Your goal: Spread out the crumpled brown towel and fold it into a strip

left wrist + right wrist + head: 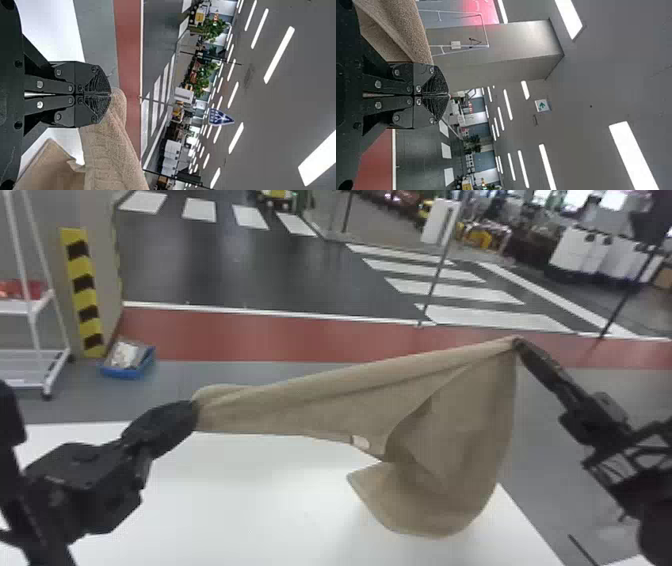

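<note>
Nearest lies the white counter [225, 500], probably meant as the surface for spreading and folding. Over it, the left hand [194, 410] is closed on one end of the brown towel [450, 440], which hangs above the counter, its lower part drooping in a loose fold. Farther out and higher, the right hand [517, 342] pinches another end, pulling the upper edge fairly taut, likely so the creases drop out before it is laid down. Beyond, a blue bin [127, 372] sits on the floor.
</note>
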